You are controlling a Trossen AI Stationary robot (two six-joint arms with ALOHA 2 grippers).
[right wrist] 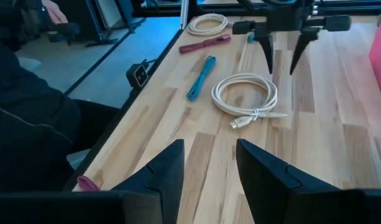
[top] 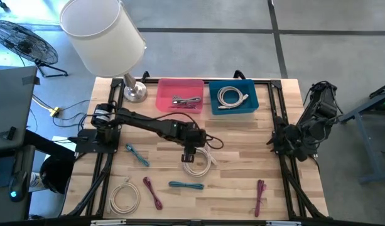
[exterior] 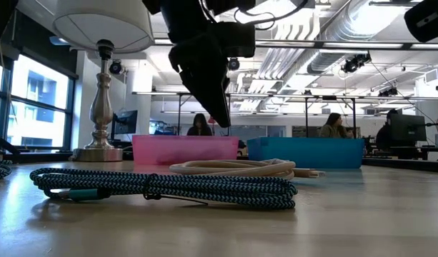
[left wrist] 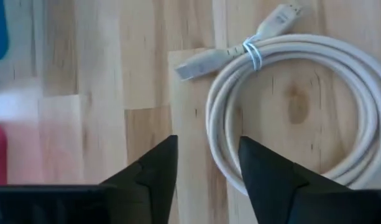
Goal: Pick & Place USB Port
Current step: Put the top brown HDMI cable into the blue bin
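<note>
1. The white coiled cable (top: 198, 161) lies mid-table, directly under the left gripper (top: 188, 152), whose fingers (left wrist: 154, 169) stand apart over the coil's rim.
2. The right gripper (right wrist: 206, 165) waits at the table's right edge, fingers apart, empty.

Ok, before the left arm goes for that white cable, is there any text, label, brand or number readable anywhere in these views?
None readable.
White cable: no print visible on the cord or its plugs.
Pink bin and blue bin: no labels showing.
Lamp: plain shade, no marking.
</note>
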